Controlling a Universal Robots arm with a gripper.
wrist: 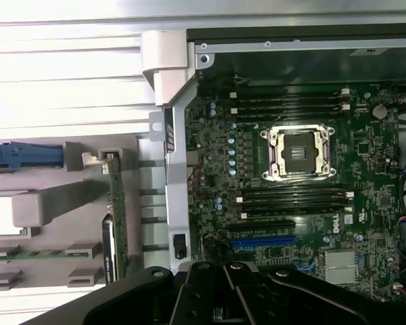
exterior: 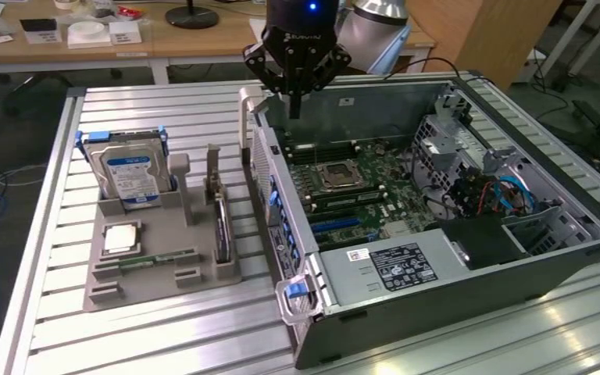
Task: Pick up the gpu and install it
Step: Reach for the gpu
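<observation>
A silver bench (exterior: 154, 117) with long grooves holds everything. On it sits a gray holder (exterior: 107, 289) with slots, so each part stands up and is easy to grab. The gpu (exterior: 222, 230) stands on its thin edge in one slot, just beside the open computer case (exterior: 467, 305). The case lies on its side so the green board (exterior: 383, 203) faces up. The jaws are shut tight and hold nothing. They hang over the back edge of the case, well apart from the gpu, which sits lower, toward the exterior view's left.
</observation>
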